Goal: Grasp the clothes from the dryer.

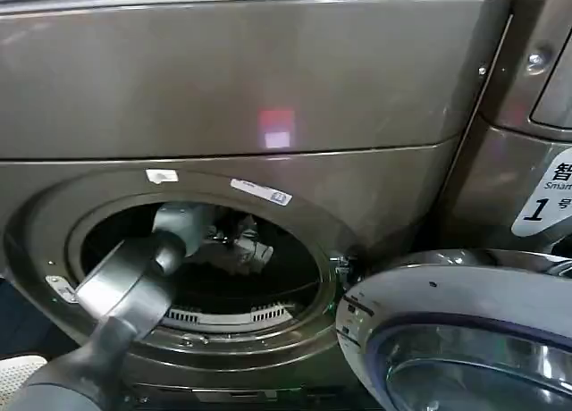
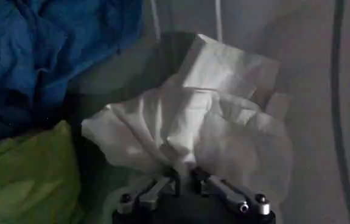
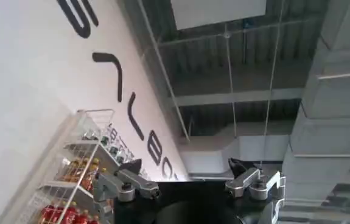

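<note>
The dryer [image 1: 268, 89] stands in front of me with its round opening [image 1: 201, 259] uncovered. My left arm reaches into the drum, where the left gripper [image 1: 243, 247] shows dimly. Inside, the left gripper [image 2: 184, 174] is shut on a fold of a crumpled white cloth [image 2: 193, 122], which bunches up just beyond the fingertips. A blue garment [image 2: 47, 49] and a green garment [image 2: 25, 173] lie beside the white one against the grey drum wall [image 2: 321, 91]. My right gripper [image 3: 185, 167] is open, holds nothing and points up toward a ceiling, away from the dryer.
The dryer's door [image 1: 465, 339] hangs open at the lower right, close to the opening. A second machine [image 1: 536, 134] with a label marked 1 stands to the right. A wire shelf of bottles [image 3: 71, 176] stands by a white wall.
</note>
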### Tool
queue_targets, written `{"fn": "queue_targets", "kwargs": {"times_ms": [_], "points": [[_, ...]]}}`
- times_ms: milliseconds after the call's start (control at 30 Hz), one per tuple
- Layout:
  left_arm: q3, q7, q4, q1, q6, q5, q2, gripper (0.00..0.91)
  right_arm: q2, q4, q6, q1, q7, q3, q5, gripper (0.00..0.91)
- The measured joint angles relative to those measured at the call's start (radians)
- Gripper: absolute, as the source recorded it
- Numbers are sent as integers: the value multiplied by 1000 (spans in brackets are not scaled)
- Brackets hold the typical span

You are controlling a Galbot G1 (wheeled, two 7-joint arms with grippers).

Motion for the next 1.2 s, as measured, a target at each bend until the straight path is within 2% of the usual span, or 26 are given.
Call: {"fn": "queue_targets", "kwargs": {"times_ms": [233, 533, 833, 1200], "points": [[-123, -99, -78, 55, 30, -95, 2, 0, -2, 6, 0, 5, 1, -5, 1, 907], [-329, -317, -213, 173, 32, -218, 10, 0, -1, 16, 0, 17, 5, -18, 3, 907], [-502, -593, -485, 360, 6, -369, 50, 0, -1, 33, 3, 32, 18, -40, 16, 907], [-646, -928, -839, 609, -50, -554, 23, 0, -1, 47, 7, 33, 30, -49, 17, 907]]}}
